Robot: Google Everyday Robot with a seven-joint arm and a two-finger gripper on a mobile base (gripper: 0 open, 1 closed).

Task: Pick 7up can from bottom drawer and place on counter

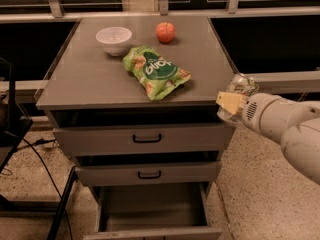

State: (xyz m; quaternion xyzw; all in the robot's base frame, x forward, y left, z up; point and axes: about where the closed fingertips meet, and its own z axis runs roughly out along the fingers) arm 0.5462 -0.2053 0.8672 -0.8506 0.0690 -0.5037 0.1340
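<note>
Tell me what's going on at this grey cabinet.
The robot's two-finger gripper is beside the cabinet's right front corner, about level with the top, gripping the small silvery 7up can. The wide grey bottom drawer is pulled open, with nothing visible inside. On the flat grey counter sit a white bowl, a red apple and a green crinkly snack bag. The can is not yet set down there.

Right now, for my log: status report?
Gripper beside counter's right front corner, shut on 7up can. Bottom drawer open. Snack bag mid-counter; bowl, apple behind.
</note>
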